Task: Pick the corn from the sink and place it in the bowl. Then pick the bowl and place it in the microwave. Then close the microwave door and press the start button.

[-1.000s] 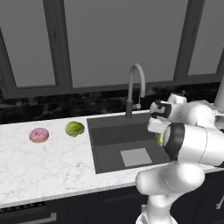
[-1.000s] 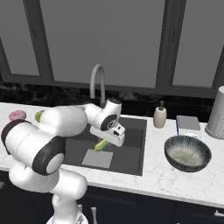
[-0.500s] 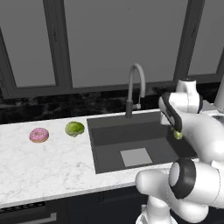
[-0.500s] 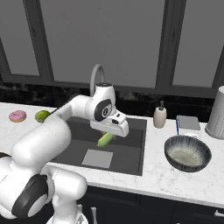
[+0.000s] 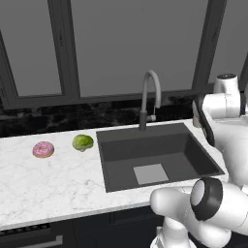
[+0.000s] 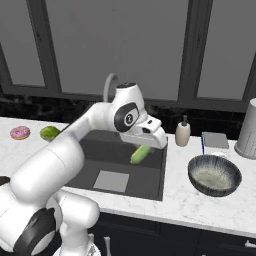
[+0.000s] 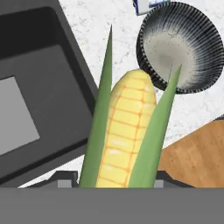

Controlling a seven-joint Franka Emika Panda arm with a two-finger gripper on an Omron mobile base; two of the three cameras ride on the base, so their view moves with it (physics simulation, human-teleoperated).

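Yellow corn point(image 7: 124, 131) clamped btwn fingers point(image 7: 63, 177), above sink point(image 6: 155, 175).

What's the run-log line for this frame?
phase: carry | gripper: shut on corn | corn: over sink right edge | bowl: empty

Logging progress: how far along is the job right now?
Done: the corn is out of the sink, held in the gripper. In hand: carrying it toward the empty bowl on the counter. Left: drop it in, move the bowl into the microwave, close the door, press start.
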